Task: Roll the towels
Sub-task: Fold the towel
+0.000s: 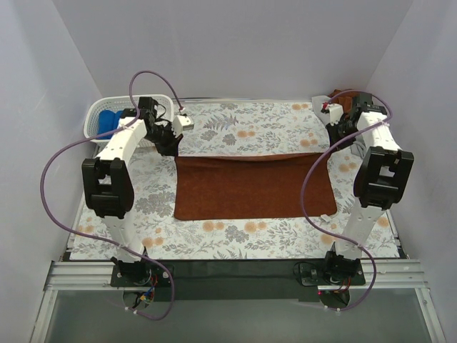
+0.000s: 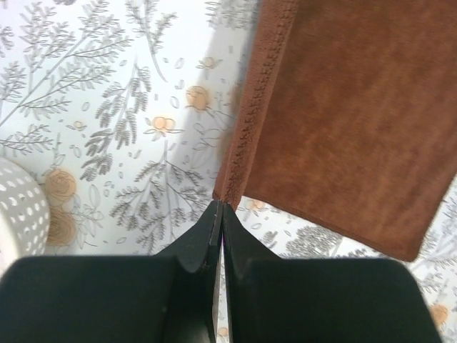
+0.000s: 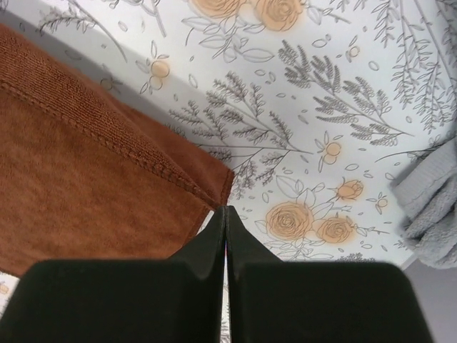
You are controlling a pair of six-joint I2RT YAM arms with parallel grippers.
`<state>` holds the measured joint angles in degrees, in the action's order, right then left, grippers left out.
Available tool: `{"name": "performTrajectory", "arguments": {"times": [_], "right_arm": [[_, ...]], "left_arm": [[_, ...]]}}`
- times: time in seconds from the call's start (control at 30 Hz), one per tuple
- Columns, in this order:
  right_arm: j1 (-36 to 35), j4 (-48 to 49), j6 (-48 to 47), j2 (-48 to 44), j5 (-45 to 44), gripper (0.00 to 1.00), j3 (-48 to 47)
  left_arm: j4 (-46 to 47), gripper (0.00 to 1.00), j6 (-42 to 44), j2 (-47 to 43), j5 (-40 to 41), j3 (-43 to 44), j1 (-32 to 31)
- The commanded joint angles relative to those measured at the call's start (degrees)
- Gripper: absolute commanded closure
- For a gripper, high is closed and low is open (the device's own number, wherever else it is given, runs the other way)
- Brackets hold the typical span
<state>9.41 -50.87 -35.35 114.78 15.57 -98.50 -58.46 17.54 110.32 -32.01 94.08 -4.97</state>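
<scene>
Rust-brown towel (image 1: 253, 189) is spread out, its back edge held up off the table, just right of the white basket (image 1: 95, 118) in my overhead view. A blue towel (image 1: 108, 120) sits inside the basket. The left gripper (image 1: 173, 148) and right gripper (image 1: 330, 145) are at the spread towel's two back corners.

Left wrist view: jaws clenched on the corner nearest the basket.

Right wrist view: jaws clenched on the corner farthest from the basket, with a grey towel (image 3: 432, 207) beyond.

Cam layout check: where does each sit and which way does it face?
Top external: above, behind the bases, facing down at floral table; left arm, right arm whole.
Left wrist: looks along left gripper, shut on rust-brown towel corner.
Right wrist: looks along right gripper, shut on another corner; grey towel at right.
Shared: all three show that towel.
</scene>
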Motion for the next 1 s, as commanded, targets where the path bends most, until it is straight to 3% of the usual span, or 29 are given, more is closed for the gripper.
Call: {"name": "performTrajectory", "arguments": {"times": [0.0, 0.47, 0.97], "right_arm": [[0.35, -0.54, -3.05, -5.00, 1.04, 0.99, 2.77], [0.96, -0.90, -11.84, -18.45, -3.00, 0.99, 22.28], [4.30, -1.16, -15.71, -19.86, -5.64, 0.99, 28.45]], "left_arm": [[-3.49, 1.00, 3.37, -5.55, -3.67, -2.76, 0.31], [-6.76, 1.00, 11.72, -18.30, -1.74, -20.07, 0.31], [-7.72, 1.00, 11.20, -18.83, -1.91, -27.20, 0.31]]}}
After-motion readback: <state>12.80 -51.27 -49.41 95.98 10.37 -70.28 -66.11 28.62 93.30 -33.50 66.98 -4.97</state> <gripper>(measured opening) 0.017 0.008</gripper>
